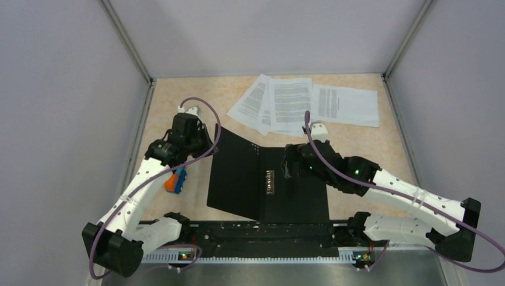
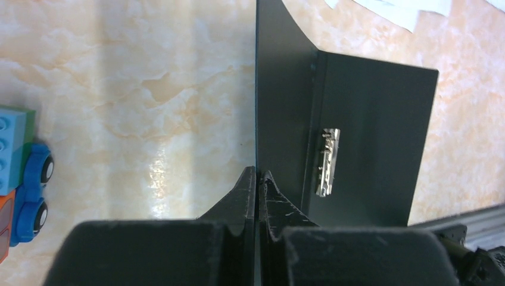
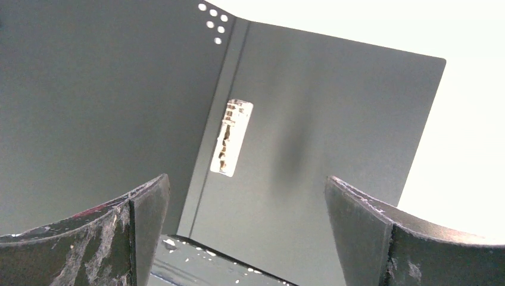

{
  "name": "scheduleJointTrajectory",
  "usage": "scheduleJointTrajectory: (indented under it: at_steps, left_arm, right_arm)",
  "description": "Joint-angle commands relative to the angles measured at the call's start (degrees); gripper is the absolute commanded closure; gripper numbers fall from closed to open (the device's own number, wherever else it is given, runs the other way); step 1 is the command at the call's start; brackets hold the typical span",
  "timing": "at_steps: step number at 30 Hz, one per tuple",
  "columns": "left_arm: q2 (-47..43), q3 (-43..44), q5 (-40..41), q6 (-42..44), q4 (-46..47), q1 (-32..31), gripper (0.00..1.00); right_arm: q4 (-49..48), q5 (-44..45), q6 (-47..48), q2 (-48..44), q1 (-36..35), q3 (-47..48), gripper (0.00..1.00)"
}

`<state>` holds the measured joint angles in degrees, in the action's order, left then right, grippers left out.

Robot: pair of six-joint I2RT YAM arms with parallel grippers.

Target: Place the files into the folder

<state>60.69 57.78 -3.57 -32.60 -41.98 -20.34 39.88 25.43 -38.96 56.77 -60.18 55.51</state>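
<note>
The folder [image 1: 298, 193] lies open near the front of the table, black inside up, with a metal clip [image 1: 270, 180] on its spine. My left gripper [image 1: 208, 148] is shut on the outer edge of the folder's left cover and holds that cover raised and tilted. In the left wrist view the gripper [image 2: 257, 176] pinches the thin cover edge, with the folder [image 2: 369, 131] and clip [image 2: 328, 161] beyond. My right gripper [image 1: 290, 162] is open and empty high above the folder's right half [image 3: 333, 107], near the clip [image 3: 231, 137]. The files [image 1: 298, 101], several printed white sheets, lie fanned out at the back.
A small blue-and-orange toy block [image 1: 175, 180] sits left of the folder, under my left arm, and also shows in the left wrist view [image 2: 24, 179]. Grey walls enclose the table on three sides. A black rail [image 1: 268, 235] runs along the front edge.
</note>
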Motion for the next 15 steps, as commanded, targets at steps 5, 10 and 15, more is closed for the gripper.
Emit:
scheduleJointTrajectory:
  at_steps: [5,10,15]
  left_arm:
    - [-2.60,-5.19,12.24,-3.12,5.92,1.09,0.84]
    - [-3.28,-1.43,22.21,-1.97,2.88,1.18,0.28]
    - [-1.54,5.47,27.07,0.47,1.01,1.18,0.18]
  right_arm:
    - [-5.46,-8.90,4.54,1.00,10.57,-2.19,0.01]
    - [-6.61,-10.99,5.80,3.32,15.46,-2.19,0.01]
    - [-10.52,-13.14,6.35,5.83,21.40,-3.85,0.01]
